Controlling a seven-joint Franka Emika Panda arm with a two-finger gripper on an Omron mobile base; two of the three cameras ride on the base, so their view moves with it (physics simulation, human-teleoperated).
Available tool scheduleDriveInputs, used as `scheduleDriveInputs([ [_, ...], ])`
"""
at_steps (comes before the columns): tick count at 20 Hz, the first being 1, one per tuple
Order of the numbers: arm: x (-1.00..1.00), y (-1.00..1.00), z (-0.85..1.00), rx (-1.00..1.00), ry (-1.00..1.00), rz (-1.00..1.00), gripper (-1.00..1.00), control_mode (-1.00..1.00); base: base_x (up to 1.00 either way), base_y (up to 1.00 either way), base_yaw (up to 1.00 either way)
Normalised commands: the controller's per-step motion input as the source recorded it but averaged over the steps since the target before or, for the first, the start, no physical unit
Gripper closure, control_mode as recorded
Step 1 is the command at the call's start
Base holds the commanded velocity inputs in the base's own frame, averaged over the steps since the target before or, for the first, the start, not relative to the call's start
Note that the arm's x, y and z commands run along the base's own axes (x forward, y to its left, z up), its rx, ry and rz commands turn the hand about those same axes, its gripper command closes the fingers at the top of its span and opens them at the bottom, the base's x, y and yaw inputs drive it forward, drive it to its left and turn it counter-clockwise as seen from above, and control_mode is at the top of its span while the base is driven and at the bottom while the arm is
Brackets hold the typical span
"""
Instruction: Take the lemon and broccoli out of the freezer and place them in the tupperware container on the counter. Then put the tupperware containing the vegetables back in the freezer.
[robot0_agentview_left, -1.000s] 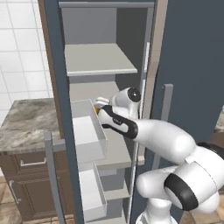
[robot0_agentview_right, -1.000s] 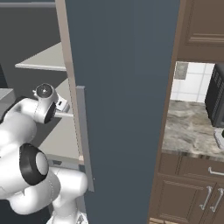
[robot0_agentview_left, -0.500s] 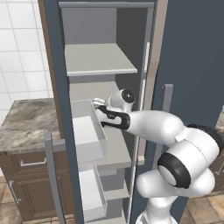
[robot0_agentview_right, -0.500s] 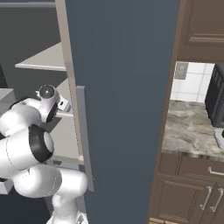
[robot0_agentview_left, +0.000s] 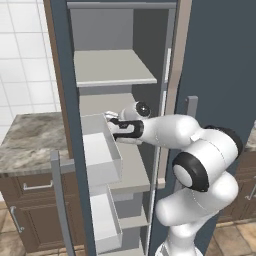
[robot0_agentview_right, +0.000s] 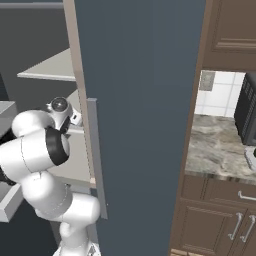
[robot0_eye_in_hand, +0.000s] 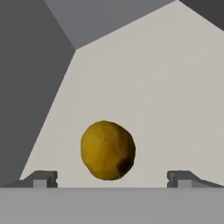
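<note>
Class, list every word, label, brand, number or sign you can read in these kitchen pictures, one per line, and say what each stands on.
None: no readable text, label, brand, number or sign stands on the freezer, its white door bins, the counter, the lemon or the robot arm.

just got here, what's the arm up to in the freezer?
The arm is reaching into the open freezer at middle-shelf height. The hand is wide open and holds nothing; the lemon lies on the light grey shelf just ahead, lined up between the fingertips but not yet gripped. So it is lining up to pick the lemon.
</note>
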Motion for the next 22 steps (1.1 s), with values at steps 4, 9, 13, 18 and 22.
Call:
scheduleDriveInputs([
  [4,0.26,0.01,-0.21,0.00,0.00,0.00,-1.00,-1.00,0.00,0.00,0.00],
  [9,0.14,0.06,-0.25,0.00,0.01,0.00,-1.00,-1.00,0.00,0.00,0.00],
  [13,0.26,0.06,-0.24,0.00,0.02,0.00,-1.00,-1.00,0.00,0.00,0.00],
  [18,0.30,0.11,-0.20,0.00,0.01,0.00,-1.00,-1.00,0.00,0.00,0.00],
  [22,0.27,0.21,-0.23,0.00,0.01,0.00,-1.00,-1.00,0.00,0.00,0.00],
])
